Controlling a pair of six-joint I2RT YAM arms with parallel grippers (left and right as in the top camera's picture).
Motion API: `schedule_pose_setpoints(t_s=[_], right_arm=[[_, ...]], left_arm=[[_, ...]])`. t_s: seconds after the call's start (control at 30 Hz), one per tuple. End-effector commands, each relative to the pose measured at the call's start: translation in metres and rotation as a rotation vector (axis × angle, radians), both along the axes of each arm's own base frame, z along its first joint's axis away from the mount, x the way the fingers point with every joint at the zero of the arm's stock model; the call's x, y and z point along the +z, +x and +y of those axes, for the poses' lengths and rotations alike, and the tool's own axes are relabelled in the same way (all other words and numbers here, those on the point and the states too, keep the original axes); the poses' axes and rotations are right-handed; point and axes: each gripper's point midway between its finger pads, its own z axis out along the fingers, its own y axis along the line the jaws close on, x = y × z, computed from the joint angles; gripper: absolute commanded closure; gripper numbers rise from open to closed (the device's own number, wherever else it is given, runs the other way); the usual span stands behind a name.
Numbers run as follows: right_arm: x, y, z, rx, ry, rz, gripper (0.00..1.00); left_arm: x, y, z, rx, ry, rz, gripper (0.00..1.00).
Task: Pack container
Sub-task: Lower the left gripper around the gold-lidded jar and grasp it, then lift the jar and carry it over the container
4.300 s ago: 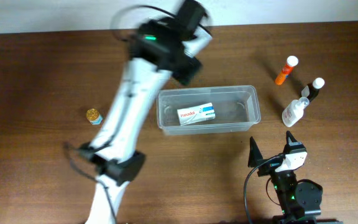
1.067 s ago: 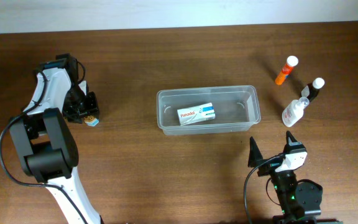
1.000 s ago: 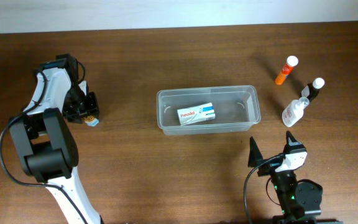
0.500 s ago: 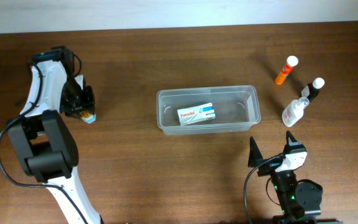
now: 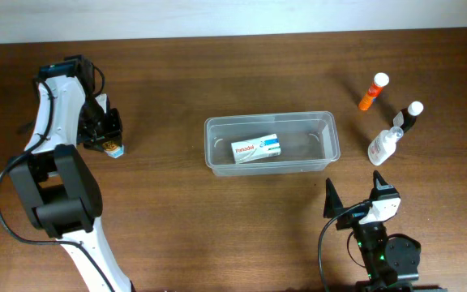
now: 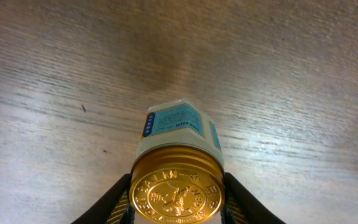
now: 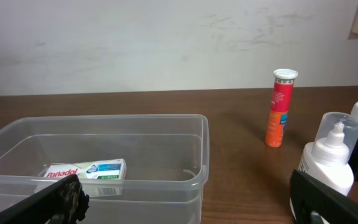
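**A:** What could go wrong at the far left?

**B:** The left gripper (image 5: 104,139) is closed on the round gold lid of a small jar (image 6: 178,134). The embossed metal looks slick, so the jar might twist or slip. I can't tell if its base touches the tabletop (image 5: 217,235).

**A:** And the container (image 5: 217,123)?

**B:** It sits mid-tabletop, well apart from the jar. It's clear thin plastic with rounded corners, and a white cardboard box (image 5: 256,148) lies flat inside. A low carry could clip the rim and shove it across the smooth wood.

**A:** On the right?

**B:** An orange tube (image 5: 371,93), a white spray bottle (image 5: 382,148) and a dark bottle (image 5: 410,116) stand there, all tall, narrow and easy to tip. The right gripper (image 5: 353,180) is wide open and empty.
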Motion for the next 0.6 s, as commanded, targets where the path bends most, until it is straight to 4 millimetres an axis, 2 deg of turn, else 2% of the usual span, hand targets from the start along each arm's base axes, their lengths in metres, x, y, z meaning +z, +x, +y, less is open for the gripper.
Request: schedule_pose_setpoints(t_s=[0.0, 0.2, 0.33, 0.4, 0.5, 0.57], right_arm=[[-0.002, -0.001, 0.004, 0.017, 0.007, 0.006, 0.02], [-0.002, -0.001, 0.004, 0.017, 0.007, 0.006, 0.02], [-0.002, -0.001, 0.004, 0.017, 0.007, 0.006, 0.02], [-0.002, -0.001, 0.004, 0.017, 0.007, 0.006, 0.02], [-0.002, -0.001, 0.004, 0.017, 0.007, 0.006, 0.02], [-0.002, -0.001, 0.004, 0.017, 0.007, 0.006, 0.02]], left_arm=[[0.011, 0.009, -0.006, 0.001, -0.032, -0.031, 0.60], [0.054, 0.023, -0.013, -0.020, -0.030, -0.094, 0.60], [0.091, 0.030, -0.030, -0.062, -0.024, -0.151, 0.61], [0.109, 0.033, -0.044, -0.096, -0.023, -0.184, 0.61], [0.133, 0.036, -0.076, -0.165, -0.041, -0.237, 0.62], [0.145, 0.037, -0.107, -0.218, -0.095, -0.278, 0.62]])
